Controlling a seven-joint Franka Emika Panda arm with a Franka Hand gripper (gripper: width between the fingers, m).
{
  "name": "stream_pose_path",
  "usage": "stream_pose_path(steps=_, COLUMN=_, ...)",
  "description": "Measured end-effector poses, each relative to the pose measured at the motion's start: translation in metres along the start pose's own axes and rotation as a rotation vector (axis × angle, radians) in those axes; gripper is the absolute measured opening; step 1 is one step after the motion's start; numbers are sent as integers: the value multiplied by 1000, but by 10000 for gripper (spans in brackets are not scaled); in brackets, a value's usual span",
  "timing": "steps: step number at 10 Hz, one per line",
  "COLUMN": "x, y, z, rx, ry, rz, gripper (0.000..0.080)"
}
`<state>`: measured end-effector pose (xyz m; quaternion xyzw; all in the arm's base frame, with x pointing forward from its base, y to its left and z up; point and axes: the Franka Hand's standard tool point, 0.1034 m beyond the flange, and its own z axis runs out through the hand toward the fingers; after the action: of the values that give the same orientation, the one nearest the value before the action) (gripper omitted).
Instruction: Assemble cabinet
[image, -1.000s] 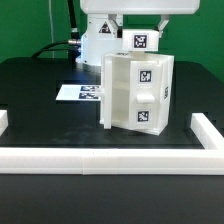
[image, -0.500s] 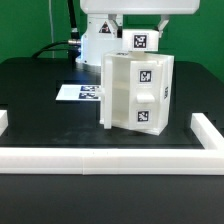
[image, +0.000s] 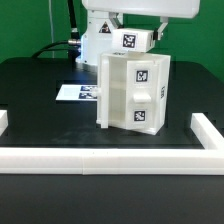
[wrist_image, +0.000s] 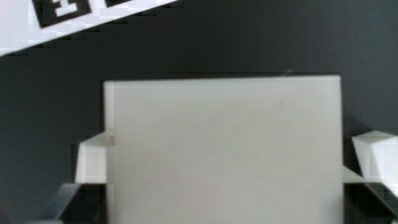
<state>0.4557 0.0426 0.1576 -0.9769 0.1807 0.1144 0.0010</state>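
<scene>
The cabinet (image: 135, 95) stands upright in the middle of the black table, white, with tags on its front face and its shelf openings on the exterior view's left side. A white tagged panel (image: 135, 40) sits slightly tilted on its top. My gripper (image: 142, 28) comes down from above and is shut on this panel. In the wrist view the panel (wrist_image: 222, 140) fills the space between my fingers (wrist_image: 89, 165), which press on both its edges; my gripper (wrist_image: 228, 160) is centred on it.
A long low white border rail (image: 100, 160) runs along the table's front and up both sides. The marker board (image: 78, 93) lies flat behind the cabinet on the exterior view's left and shows in the wrist view (wrist_image: 71, 18). The arm's white base (image: 98, 42) stands behind.
The gripper has turned and the tagged panel has moved toward the exterior view's left and the panel now tilts. The cabinet has shifted slightly the same way.
</scene>
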Motion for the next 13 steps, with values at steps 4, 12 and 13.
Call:
stream_pose_path(steps=4, x=0, y=0, z=0, rx=-1, ry=0, rz=288, gripper=564)
stream_pose_path(steps=12, x=7, y=-16, z=-4, rx=41, ry=49, rz=763, gripper=564)
stream_pose_path(steps=13, x=7, y=-17, z=-4, rx=45, ry=51, rz=826, gripper=564)
